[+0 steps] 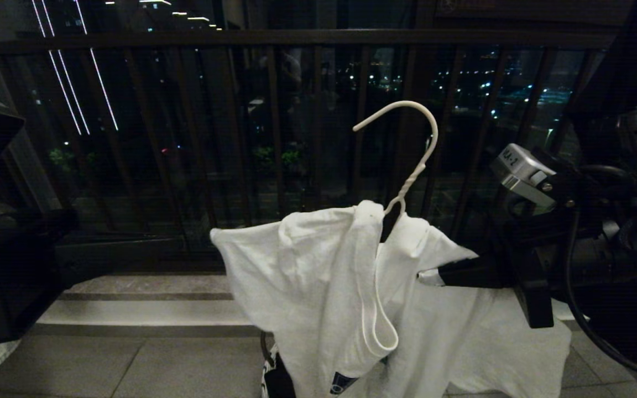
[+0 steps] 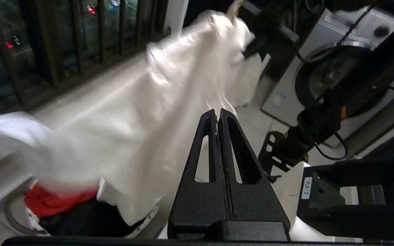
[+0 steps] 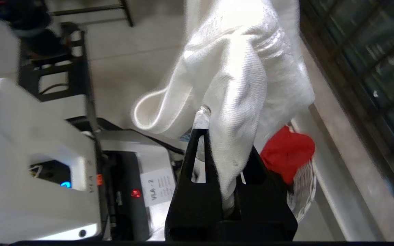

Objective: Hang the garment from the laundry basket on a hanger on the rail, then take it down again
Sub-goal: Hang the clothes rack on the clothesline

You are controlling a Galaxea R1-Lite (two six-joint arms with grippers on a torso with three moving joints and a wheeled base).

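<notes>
My right hand [image 3: 231, 177] was clamped on a fold of the garment [image 1: 318, 276], pinching the white knit cloth between its black wedge-shaped fingers [image 3: 197, 160], at the shirt's shoulder where it draped over the hanger [image 1: 407, 160]. My left hand [image 2: 219, 116] was pressed together on nothing, off to the left side, its tips close to the hanging cloth. The T-shirt was already out of the laundry basket [image 2: 19, 218] and threaded onto the thin white wire hanger, whose twisted neck and open hook rose free above the collar. I judged the dressing step largely done; the hook was on no rail, so hooking it up and taking it down both remained. The cotton hung soft and bunched, its ribbed collar looping down in front, a corner of the blue logo [image 1: 342, 382] peeking low. A red cloth [image 3: 287, 152] lay in the woven basket below, before the dark barred balcony railing [image 1: 296, 38].
</notes>
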